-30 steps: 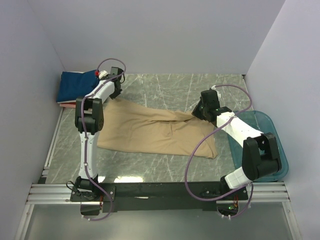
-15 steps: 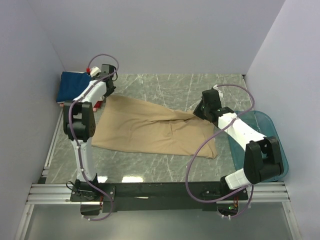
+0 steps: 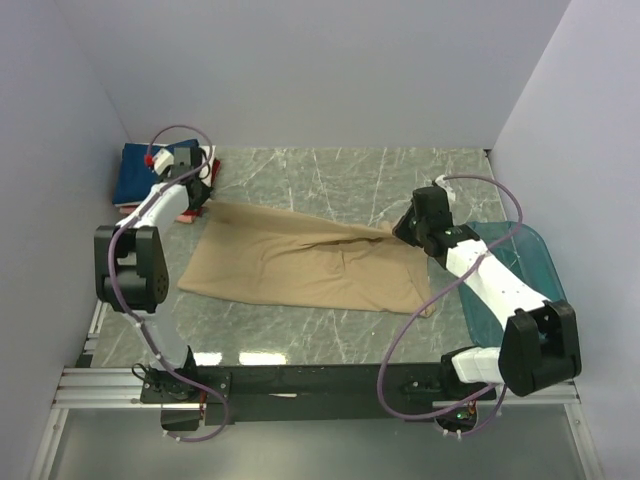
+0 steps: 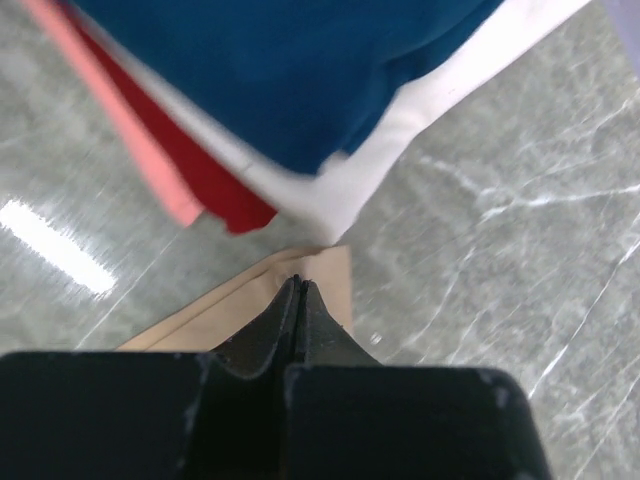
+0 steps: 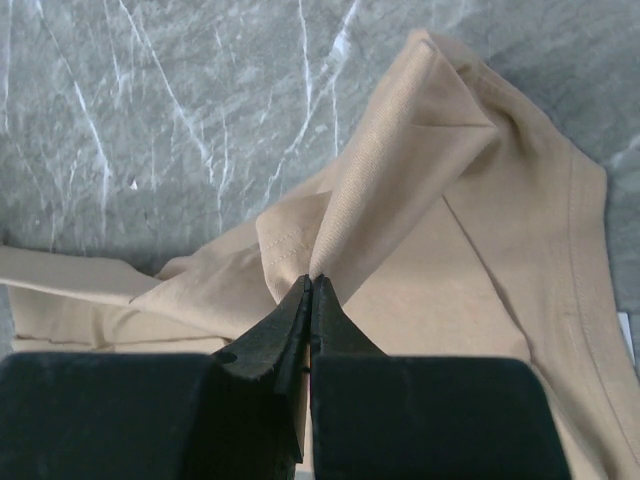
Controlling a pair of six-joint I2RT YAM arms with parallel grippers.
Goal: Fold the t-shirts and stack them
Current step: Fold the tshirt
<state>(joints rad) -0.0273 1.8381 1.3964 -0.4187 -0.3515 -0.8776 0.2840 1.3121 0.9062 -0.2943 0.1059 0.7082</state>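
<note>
Clamping the far-left corner of the tan t-shirt [image 3: 300, 265], spread mid-table, the left gripper [image 4: 298, 285] sits just beside the folded stack [image 3: 137, 172]; the right gripper [image 5: 310, 283] pinches a right-side fold. Thin pinches could slip, or a leftward tug could disturb the stack.

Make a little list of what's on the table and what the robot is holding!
shirt being folded: tan shirt, spread out mid-table
left end effector: shut on the tan shirt's far-left corner
right end effector: shut on a raised fold at its right side
stack: far-left corner; navy on top, then white, red, pink
tub: teal, at the right edge of the table
</note>
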